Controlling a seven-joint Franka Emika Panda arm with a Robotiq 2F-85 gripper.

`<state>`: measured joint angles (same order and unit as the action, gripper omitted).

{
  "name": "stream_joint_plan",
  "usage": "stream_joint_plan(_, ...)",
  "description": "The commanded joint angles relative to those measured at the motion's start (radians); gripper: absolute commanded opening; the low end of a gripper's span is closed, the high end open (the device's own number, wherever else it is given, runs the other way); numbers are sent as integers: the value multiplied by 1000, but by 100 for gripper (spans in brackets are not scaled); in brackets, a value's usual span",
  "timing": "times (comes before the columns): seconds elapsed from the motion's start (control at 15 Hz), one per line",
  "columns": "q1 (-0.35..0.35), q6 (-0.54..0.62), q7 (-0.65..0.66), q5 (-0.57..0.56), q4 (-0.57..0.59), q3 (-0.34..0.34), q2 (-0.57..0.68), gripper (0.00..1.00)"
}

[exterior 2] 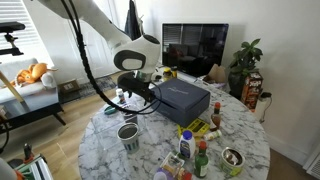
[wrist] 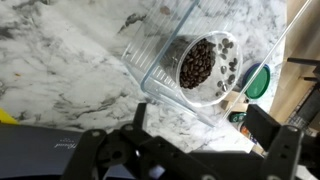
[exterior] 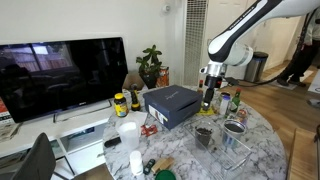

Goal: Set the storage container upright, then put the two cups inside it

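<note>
The dark cup (wrist: 200, 62) sits inside the clear storage container (wrist: 150, 62), which looks upright from the wrist view. It stands on the marble worktop (exterior 2: 150, 152), toward the edge the arm reaches in from and just beside the dark blue box (exterior 2: 182, 100). Your gripper (wrist: 195, 112) hangs right over it with the jaws spread wide and nothing between them, so I'd judge one cup done and one to go.

The silvery metal cup (exterior 2: 232, 158) stands well apart, close to the worktop's rim beyond a cluster of bottles (exterior 2: 200, 160).

Lift straight up first. The container is thin, light plastic, and a sideways drag off its wall could tip it or slide it. Clear the rim fully, then travel high over the bottles rather than through them.

The metal cup is wide and probably slick, so pinch its wall with one finger inside and one outside instead of spanning it.

On return, line up over the free space next to the dark cup, lower gently and release low — don't drop it.
</note>
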<state>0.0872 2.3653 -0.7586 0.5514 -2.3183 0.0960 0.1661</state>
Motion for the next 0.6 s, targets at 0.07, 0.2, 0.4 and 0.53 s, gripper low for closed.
stream_joint_plan(0.07,20,-150,-5,-184,-48,-82,-113,100)
stream_joint_plan(0.2,25,-214,-5,-264,-48,-116,-117,100)
stream_joint_plan(0.4,30,-290,-13,-321,-45,-148,-86,100)
stream_joint_plan(0.53,29,-270,-5,-302,-56,-152,-57,100)
